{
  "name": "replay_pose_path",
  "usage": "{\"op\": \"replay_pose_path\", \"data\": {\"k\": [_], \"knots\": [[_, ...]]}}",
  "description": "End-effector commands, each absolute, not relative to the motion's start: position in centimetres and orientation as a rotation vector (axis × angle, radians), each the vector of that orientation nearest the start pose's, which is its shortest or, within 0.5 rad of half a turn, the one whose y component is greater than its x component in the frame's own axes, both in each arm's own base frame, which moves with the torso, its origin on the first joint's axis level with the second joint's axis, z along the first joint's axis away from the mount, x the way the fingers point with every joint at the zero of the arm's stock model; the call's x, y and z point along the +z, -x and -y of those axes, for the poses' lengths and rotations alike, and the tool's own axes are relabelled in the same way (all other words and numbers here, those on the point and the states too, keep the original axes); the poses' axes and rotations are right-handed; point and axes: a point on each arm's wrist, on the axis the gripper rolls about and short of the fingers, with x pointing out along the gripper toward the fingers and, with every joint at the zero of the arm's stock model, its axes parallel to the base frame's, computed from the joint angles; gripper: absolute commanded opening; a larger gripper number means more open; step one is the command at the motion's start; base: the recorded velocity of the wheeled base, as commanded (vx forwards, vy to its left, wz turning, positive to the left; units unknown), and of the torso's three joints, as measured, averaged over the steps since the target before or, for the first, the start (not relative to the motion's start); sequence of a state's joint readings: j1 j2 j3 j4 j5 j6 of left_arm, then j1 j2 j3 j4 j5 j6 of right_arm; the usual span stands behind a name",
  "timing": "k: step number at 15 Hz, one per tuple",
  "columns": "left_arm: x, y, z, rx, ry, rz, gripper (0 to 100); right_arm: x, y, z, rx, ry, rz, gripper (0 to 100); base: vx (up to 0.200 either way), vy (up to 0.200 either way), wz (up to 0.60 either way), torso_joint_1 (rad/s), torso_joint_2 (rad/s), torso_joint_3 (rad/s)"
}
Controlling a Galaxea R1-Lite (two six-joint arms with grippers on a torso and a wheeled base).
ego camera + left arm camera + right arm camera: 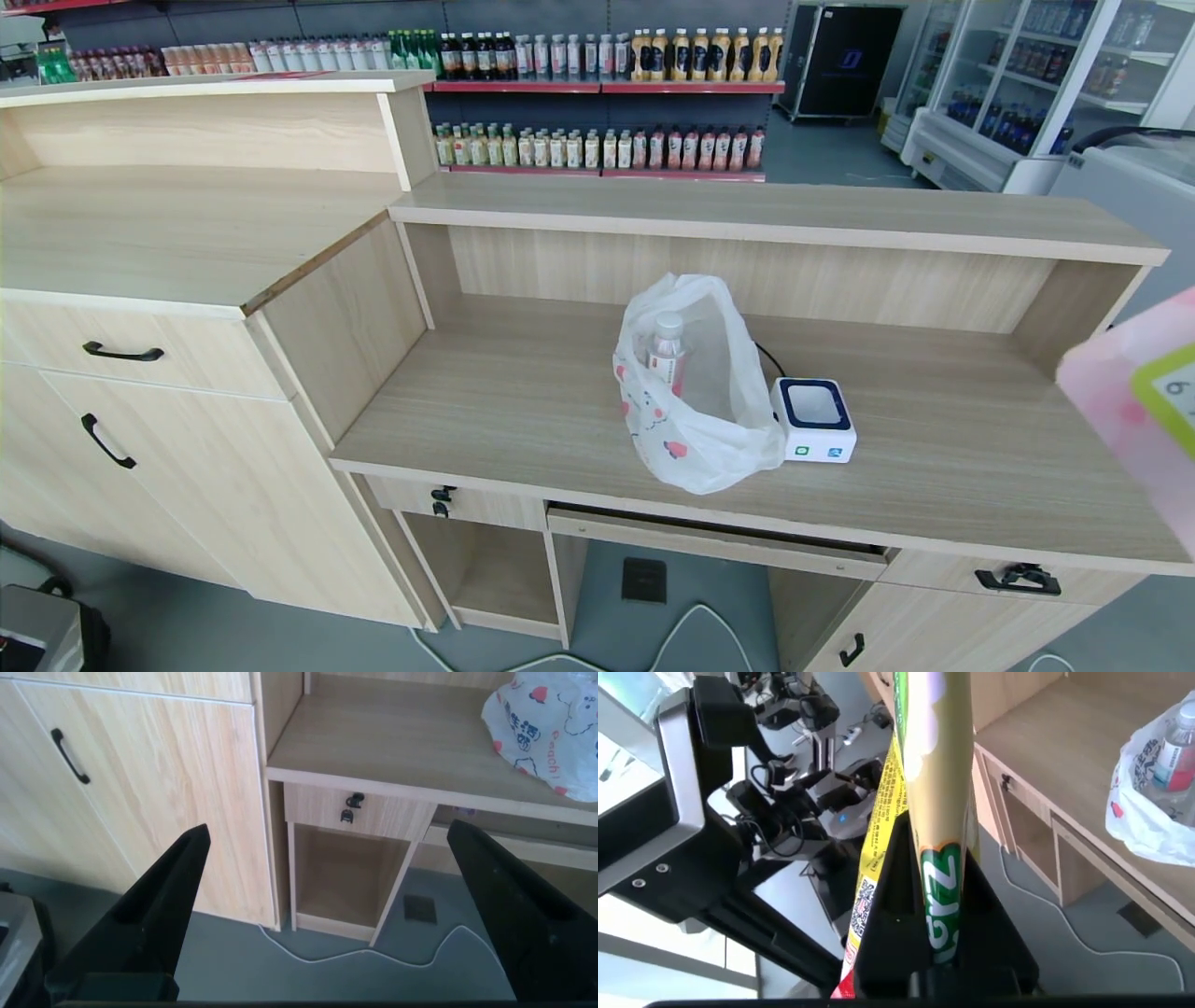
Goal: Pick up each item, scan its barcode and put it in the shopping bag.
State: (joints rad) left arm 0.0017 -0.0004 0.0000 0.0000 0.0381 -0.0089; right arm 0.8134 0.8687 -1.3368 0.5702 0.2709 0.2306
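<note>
Your wooden counter (523, 401) spans the head view, with the white shopping bag (695, 411) standing open at frame centre. A packet (1134, 411) at the right edge is pinched in the jaws of your right gripper (936, 863). Your left gripper (329, 829) hangs low before the counter front, jaws spread wide. A white scanner (812, 420) touches the bag's right side, and a bottle (667, 350) stands inside.

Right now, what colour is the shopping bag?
The shopping bag is white with pink-red prints; head view shows it best.
</note>
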Motion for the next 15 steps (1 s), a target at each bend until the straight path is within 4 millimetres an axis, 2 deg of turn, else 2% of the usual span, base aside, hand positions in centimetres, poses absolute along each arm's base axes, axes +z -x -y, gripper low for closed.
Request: {"op": "replay_pose_path", "data": {"k": [1,7,15], "knots": [[7.5,2.3,-0.1,0.040,0.009,0.000,100,36.8,-1.7,-2.8,1.086,-0.170,-0.240,0,0.000,0.000,0.00,0.000,0.00,0.000],[7.5,2.3,-0.1,0.040,0.009,0.000,100,37.4,-0.9,-2.0,1.115,-0.142,-0.247,0,0.000,0.000,0.00,0.000,0.00,0.000],[7.5,2.3,-0.1,0.040,0.009,0.000,100,37.0,-0.5,-1.5,1.122,-0.123,-0.257,0,0.000,0.000,0.00,0.000,0.00,0.000]]}}
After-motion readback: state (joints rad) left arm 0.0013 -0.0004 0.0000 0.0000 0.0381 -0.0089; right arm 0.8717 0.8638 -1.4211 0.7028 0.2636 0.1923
